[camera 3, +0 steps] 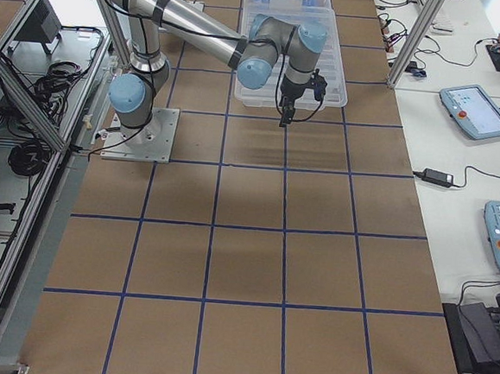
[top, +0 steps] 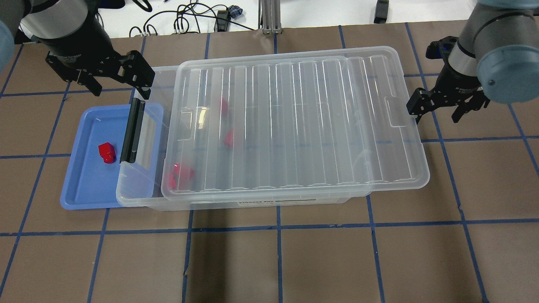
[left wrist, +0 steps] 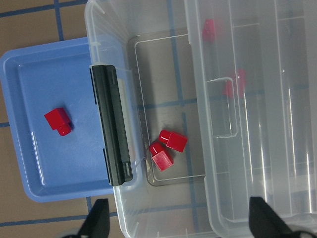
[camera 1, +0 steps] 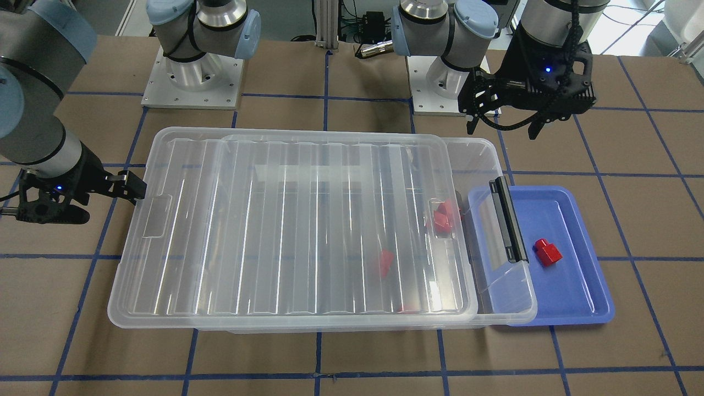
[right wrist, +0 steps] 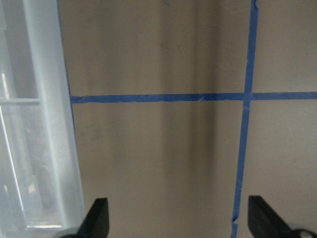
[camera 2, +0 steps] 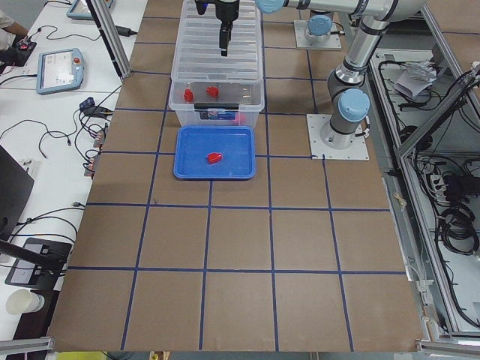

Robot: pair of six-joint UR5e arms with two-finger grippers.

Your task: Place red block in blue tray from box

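One red block (top: 106, 152) lies in the blue tray (top: 80, 189), also in the left wrist view (left wrist: 58, 121). The clear box (top: 139, 198) sits partly over the tray's edge, black latch (top: 132, 130) at that end. Its ribbed lid (top: 294, 122) is slid toward my right, leaving a gap. Two red blocks (left wrist: 167, 148) lie in the gap; two more (top: 228, 138) show through the lid. My left gripper (top: 118, 86) is open and empty above the tray's far end and the latch. My right gripper (top: 438, 113) is open and empty just beyond the lid's far end.
The brown table top (top: 294, 261) has blue tape grid lines. Arm bases (camera 1: 192, 77) stand at the robot side of the table. The right wrist view shows the lid edge (right wrist: 49, 124) beside bare table.
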